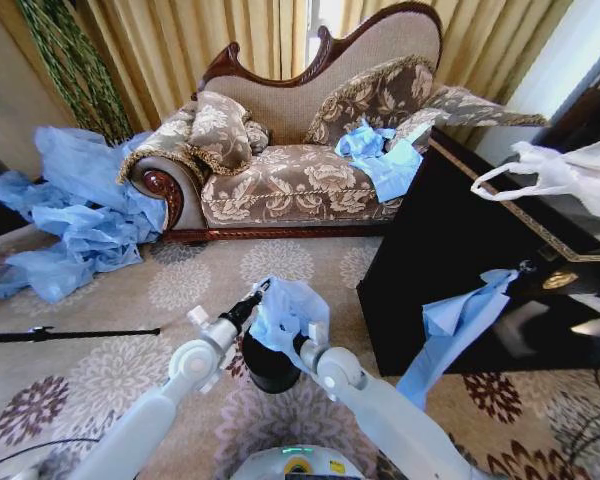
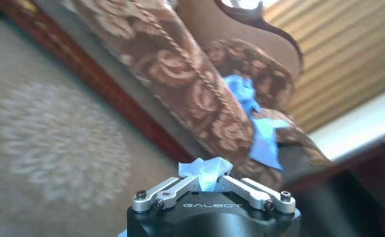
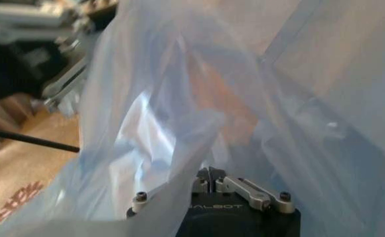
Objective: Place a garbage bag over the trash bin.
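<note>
The black trash bin (image 1: 268,368) stands on the carpet just ahead of my base, between my two arms. A light blue translucent garbage bag (image 1: 286,308) is bunched above its rim and hides the opening. My left gripper (image 1: 257,294) is at the bag's left upper edge. In the left wrist view this gripper (image 2: 207,180) is shut on a small fold of the garbage bag (image 2: 205,170). My right gripper (image 1: 306,338) is at the bag's right side. In the right wrist view it (image 3: 209,177) is shut on the garbage bag (image 3: 179,98), which drapes all round it.
A patterned sofa (image 1: 300,175) stands behind, with blue plastic (image 1: 380,155) lying on it. A heap of blue sheeting (image 1: 80,210) lies on the left. A black cabinet (image 1: 460,260) at the right carries a white handled bag (image 1: 570,175) and a hanging blue bag (image 1: 455,325). A black rod (image 1: 70,333) lies on the carpet.
</note>
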